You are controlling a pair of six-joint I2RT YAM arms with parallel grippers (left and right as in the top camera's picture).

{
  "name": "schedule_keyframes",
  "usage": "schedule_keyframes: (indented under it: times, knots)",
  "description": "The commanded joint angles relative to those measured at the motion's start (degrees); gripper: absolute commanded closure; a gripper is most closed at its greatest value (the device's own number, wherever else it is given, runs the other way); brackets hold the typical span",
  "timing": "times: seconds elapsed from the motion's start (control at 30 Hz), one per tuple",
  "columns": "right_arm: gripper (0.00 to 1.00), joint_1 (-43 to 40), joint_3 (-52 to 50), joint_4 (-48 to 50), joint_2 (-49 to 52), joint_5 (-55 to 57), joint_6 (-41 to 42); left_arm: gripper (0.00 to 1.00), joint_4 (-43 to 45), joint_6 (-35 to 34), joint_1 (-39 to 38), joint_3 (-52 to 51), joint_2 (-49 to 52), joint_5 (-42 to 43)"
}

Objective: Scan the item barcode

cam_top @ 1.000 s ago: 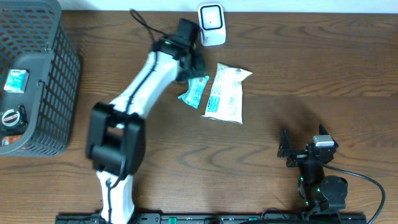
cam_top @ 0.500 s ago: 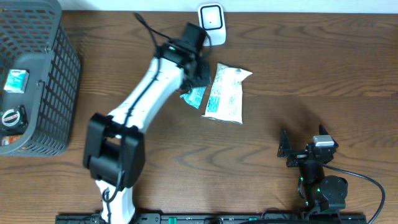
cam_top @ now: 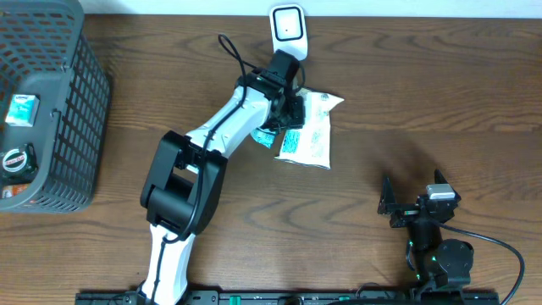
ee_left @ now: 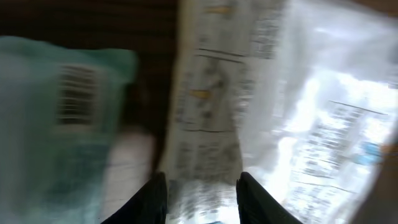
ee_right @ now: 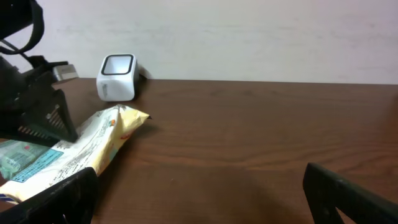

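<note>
A white printed packet [cam_top: 310, 129] lies flat on the wooden table, with a small teal packet [cam_top: 266, 136] at its left edge. The white barcode scanner [cam_top: 288, 22] stands at the table's back edge. My left gripper [cam_top: 294, 108] hovers over the white packet's upper left corner. In the left wrist view the white packet [ee_left: 298, 124] fills the frame beneath the left gripper [ee_left: 208, 200], whose jaws stand apart. The teal packet [ee_left: 62, 118] shows a barcode. My right gripper [cam_top: 413, 202] rests wide open at the lower right, nothing between its fingers [ee_right: 59, 196].
A dark mesh basket [cam_top: 85, 93] stands at the far left with a few small items inside. From the right wrist view the scanner [ee_right: 117, 78] and the white packet [ee_right: 93, 143] sit to the left, with bare wood ahead.
My left arm has swung right, from the teal packet to over the white packet, and its jaws have narrowed. The teal packet has stayed in about the same place. The right arm has not moved.
</note>
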Motion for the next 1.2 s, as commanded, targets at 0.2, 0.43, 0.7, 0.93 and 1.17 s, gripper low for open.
schedule_keyframes:
  times: [0.2,0.43,0.7,0.93,1.17]
  knots:
    - [0.01,0.4,0.0,-0.3,-0.3,0.1,-0.4,0.64,1.9,-1.1,-2.5,0.4,0.3,2.6]
    - [0.01,0.4,0.0,-0.3,-0.3,0.1,-0.4,0.63,1.0,2.6,1.2,4.2,-5.3,3.0]
    - [0.01,0.4,0.0,-0.3,-0.3,0.1,-0.4,0.50,3.3,10.4,11.7,6.4,-22.4,2.8]
    - [0.01,0.4,0.0,-0.3,-0.3,0.1,-0.4,0.37,6.2,11.6,28.0,6.4,-36.2,-13.1]
    - [0.01,0.4,0.0,-0.3,-0.3,0.1,-0.4,0.37,0.5,13.7,49.8,6.4,-39.5,-16.6]
